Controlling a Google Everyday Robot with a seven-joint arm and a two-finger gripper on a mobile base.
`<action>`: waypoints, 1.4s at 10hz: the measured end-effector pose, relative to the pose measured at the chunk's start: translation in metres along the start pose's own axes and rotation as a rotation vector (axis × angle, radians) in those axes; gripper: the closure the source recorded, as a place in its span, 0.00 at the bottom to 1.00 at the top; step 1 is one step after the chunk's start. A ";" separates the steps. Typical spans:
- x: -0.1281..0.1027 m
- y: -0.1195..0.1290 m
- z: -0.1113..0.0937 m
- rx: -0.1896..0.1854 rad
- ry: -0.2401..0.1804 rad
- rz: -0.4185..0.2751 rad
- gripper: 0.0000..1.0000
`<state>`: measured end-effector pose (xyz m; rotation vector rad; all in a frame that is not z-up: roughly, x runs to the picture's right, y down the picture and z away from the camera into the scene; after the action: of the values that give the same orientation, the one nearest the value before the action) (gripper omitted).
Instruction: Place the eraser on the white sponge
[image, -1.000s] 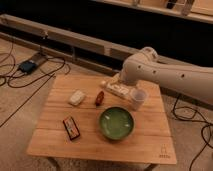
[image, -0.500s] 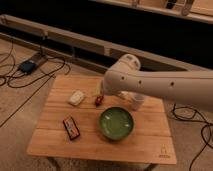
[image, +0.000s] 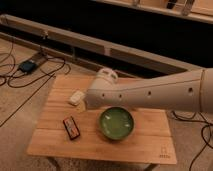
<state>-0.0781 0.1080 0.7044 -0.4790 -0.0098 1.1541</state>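
The jaws of the white arm (image: 150, 95), spread wide and empty, hang beside the white sponge (image: 76, 97) at the back left of the surface (image: 145, 142). The eraser (image: 71, 127) lies apart from them, nearer the front, left of a green bowl (image: 116, 123).

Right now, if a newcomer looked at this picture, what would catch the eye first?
The big white arm comes first: it reaches from the right across the wooden table, with its gripper partly in sight under its end, beside the sponge at the rear left. Next is the green bowl at the table's middle. Then comes the eraser, lying left of the bowl near the front edge.
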 end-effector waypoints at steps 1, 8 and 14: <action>0.009 0.012 0.004 -0.013 -0.001 -0.043 0.20; 0.056 0.073 0.029 -0.086 -0.026 -0.255 0.20; 0.032 0.072 0.077 0.112 0.142 -0.233 0.20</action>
<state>-0.1471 0.1867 0.7397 -0.4463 0.1190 0.8860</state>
